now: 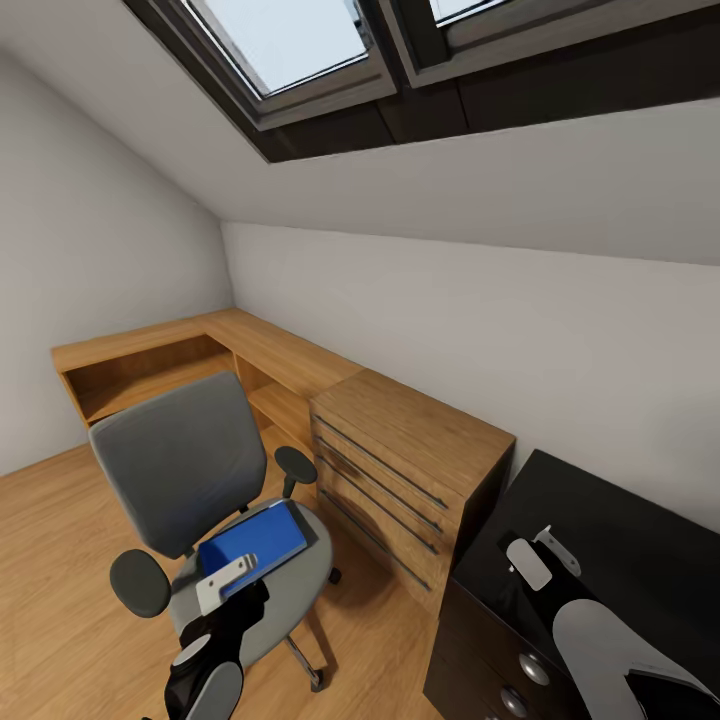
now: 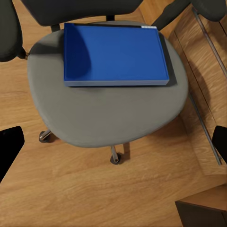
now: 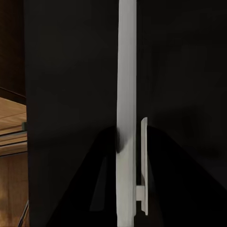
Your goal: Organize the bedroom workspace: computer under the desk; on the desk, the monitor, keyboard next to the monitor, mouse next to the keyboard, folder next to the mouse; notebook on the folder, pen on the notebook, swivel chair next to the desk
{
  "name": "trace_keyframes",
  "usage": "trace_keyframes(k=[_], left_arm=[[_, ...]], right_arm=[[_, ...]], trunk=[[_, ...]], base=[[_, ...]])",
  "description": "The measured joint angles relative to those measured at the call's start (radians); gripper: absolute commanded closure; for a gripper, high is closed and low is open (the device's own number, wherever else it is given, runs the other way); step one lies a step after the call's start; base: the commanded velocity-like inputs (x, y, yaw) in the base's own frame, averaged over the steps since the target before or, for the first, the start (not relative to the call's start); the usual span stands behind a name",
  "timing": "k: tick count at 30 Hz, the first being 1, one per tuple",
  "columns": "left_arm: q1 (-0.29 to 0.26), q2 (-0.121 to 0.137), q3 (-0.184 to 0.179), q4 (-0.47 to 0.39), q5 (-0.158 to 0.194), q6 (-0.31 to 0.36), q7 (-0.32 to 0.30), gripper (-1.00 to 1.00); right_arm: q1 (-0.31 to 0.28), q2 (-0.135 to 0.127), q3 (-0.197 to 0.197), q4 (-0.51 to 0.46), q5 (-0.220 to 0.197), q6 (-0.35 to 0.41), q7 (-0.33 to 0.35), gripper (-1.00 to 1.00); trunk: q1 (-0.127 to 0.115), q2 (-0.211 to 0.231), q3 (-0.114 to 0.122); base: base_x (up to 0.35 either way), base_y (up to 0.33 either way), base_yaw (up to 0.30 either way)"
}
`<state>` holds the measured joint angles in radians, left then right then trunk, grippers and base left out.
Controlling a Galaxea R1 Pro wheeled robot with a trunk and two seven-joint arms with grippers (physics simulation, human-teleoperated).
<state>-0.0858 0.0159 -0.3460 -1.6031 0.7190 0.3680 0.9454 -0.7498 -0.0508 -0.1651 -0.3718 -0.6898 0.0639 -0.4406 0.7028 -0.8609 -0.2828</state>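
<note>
The grey swivel chair [image 1: 180,470] stands on the wood floor left of centre, with the bright-blue folder [image 1: 250,545] lying flat on its seat. My left gripper [image 1: 228,580] hovers over the seat's front edge, just short of the folder. In the left wrist view the folder [image 2: 116,52] rests on the seat [image 2: 109,118], and the gripper [image 2: 113,144] is open, its fingers wide apart. My right gripper [image 1: 540,555] hangs over the black desk [image 1: 600,520]. In the right wrist view the gripper [image 3: 130,135] appears shut on the white pen [image 3: 126,71].
A light wooden chest [image 1: 400,460] with long bar handles stands between the chair and the desk. A low wooden corner shelf unit [image 1: 200,350] runs along the walls behind. The desk's drawer knobs [image 1: 533,668] face the floor space. Skylights sit in the sloped ceiling.
</note>
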Motion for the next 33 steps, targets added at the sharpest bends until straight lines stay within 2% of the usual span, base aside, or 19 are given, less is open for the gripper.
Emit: trace_keyframes(k=[1, 2, 33], left_arm=[[0.000, 0.000, 0.000, 0.000, 0.000, 0.000, 0.000, -1.00], [0.000, 0.000, -0.001, 0.000, 0.000, 0.000, 0.000, -1.00], [0.000, 0.000, -0.007, 0.004, 0.001, 0.000, 0.000, -1.00]], right_arm=[[0.000, 0.000, 0.000, 0.000, 0.000, 0.000, 0.000, 1.00], [0.000, 0.000, 0.000, 0.000, 0.000, 0.000, 0.000, -1.00], [0.000, 0.001, -0.003, -0.027, 0.003, -0.011, 0.002, -1.00]], trunk=[[0.000, 0.000, 0.000], [0.000, 0.000, 0.000], [0.000, 0.000, 0.000]], base=[[0.000, 0.000, 0.000], [0.000, 0.000, 0.000], [0.000, 0.000, 0.000]])
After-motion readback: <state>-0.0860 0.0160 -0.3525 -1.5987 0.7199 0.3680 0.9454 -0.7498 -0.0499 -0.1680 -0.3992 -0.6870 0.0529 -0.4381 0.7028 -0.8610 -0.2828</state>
